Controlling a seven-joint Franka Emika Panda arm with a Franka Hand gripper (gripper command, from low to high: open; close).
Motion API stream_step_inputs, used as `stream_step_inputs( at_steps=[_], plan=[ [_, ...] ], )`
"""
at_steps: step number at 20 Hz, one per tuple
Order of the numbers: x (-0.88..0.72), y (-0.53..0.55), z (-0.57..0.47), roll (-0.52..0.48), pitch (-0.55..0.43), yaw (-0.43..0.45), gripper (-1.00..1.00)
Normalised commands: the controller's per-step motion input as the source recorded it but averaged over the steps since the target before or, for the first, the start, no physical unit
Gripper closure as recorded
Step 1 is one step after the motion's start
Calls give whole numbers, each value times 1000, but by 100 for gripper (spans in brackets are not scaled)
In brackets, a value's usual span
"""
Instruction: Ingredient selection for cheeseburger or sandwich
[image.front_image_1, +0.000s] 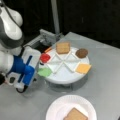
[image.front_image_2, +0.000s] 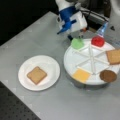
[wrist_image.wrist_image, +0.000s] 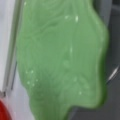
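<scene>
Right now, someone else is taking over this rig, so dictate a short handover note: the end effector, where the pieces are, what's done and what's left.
End effector: at the tray's edge by the green piece; fingers hidden. The wrist view is filled with green.
Tray: divided white dish holding the green piece, red piece, toast, patty and cheese, each in its own compartment.
Plate: one toast slice on it, nothing stacked above.
Done: bottom toast placed.
Left: the fillings and top toast are all in the tray.
</scene>
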Motion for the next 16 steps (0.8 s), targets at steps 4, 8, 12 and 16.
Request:
stream_step_inputs(
  at_steps=[4, 8, 12, 16],
  plan=[
    [246, -185, -27, 233, -50, 134, 100],
    [227, -145, -38, 241, -44, 104, 100],
    [231, -126, -32, 254, -58, 77, 100],
    [241, -98, -19, 246, -56, 54, 100]
  ],
)
